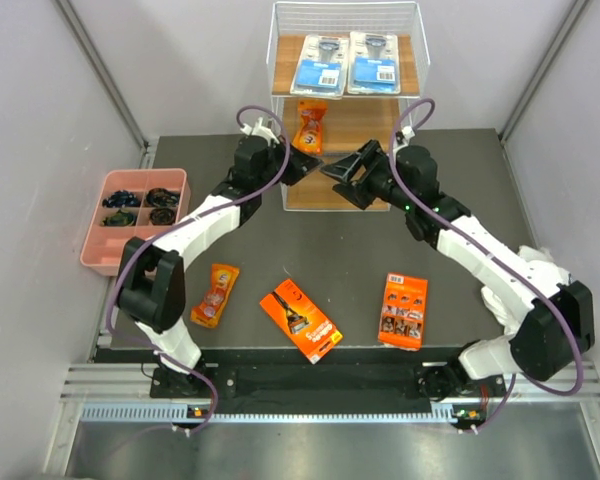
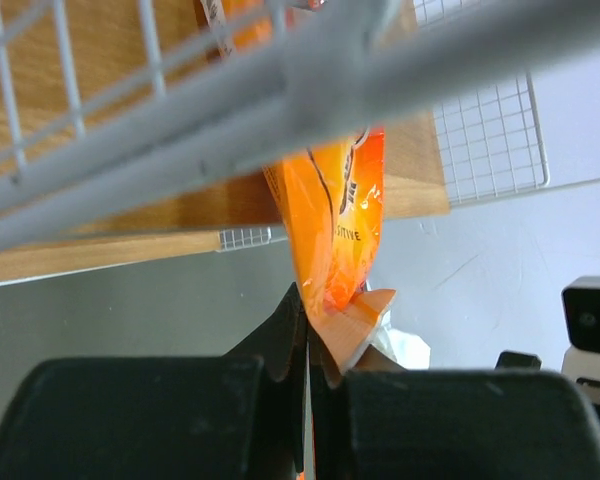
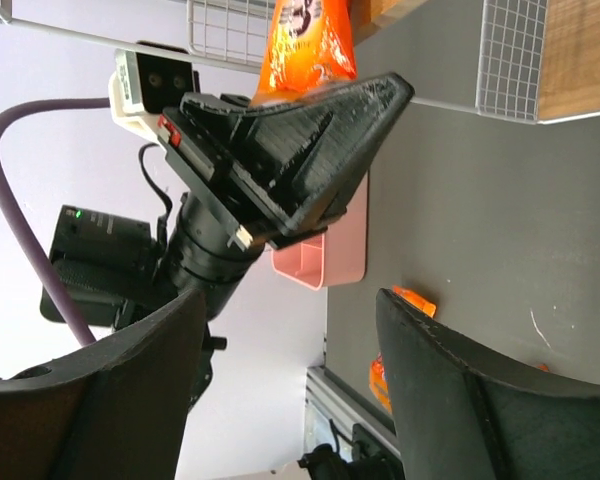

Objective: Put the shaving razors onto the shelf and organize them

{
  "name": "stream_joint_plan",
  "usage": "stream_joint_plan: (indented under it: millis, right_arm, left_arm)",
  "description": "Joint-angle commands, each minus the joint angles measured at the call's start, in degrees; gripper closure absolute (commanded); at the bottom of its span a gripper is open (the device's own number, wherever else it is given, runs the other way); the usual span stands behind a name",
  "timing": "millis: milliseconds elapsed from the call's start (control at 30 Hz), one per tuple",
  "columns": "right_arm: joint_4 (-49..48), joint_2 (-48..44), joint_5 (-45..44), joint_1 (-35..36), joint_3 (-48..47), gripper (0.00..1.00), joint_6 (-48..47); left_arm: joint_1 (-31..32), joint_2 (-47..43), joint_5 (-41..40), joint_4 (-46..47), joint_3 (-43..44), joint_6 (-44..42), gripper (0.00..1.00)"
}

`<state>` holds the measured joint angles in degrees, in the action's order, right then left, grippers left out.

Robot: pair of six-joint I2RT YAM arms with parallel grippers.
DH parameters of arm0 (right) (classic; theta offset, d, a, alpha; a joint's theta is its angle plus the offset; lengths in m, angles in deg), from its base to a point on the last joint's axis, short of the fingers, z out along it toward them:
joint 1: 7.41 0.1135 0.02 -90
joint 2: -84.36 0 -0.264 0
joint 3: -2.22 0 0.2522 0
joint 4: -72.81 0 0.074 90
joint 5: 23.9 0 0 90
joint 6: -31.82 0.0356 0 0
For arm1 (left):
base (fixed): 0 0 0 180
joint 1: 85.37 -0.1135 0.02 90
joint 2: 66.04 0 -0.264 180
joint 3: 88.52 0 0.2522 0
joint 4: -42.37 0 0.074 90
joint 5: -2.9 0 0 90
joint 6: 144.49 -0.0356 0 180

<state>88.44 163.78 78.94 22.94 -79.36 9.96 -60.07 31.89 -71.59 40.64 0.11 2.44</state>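
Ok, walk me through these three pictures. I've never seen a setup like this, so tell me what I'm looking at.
These are two robot arms bolted at the near edge of a dark table. The wide picture looks down from above; the other two come from cameras on each arm's wrist.

At the far end stands a white wire shelf with wooden boards. Two blue razor packs already lie on top.

The left claw is shut on a small orange pouch, holding it at the shelf. The right claw is open, empty, and faces it.

On the table remain another orange pouch, a long orange box and an orange card. A pink tray of small dark items sits at the left.
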Motion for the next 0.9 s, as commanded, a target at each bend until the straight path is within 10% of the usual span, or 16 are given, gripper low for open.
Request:
stream_joint_plan:
  millis: [0,500,867]
  right_arm:
    - [0.0,-3.5,-1.2,0.2,1.0,0.31,-1.1]
    - [1.8,-6.9,-2.2,0.2,4.1,0.27,-2.0]
    - [2.5,-10.2,-2.3,0.4,9.8,0.18,-2.9]
  left_arm:
    - [0.3,0.8,-1.0,3.2,3.6,0.7,1.00]
    - [0.8,-5.0,0.0,3.7,-2.1,-4.5,0.87]
    - [0.9,-22.9,-1.4,-7.9,-13.3,-15.2,0.25]
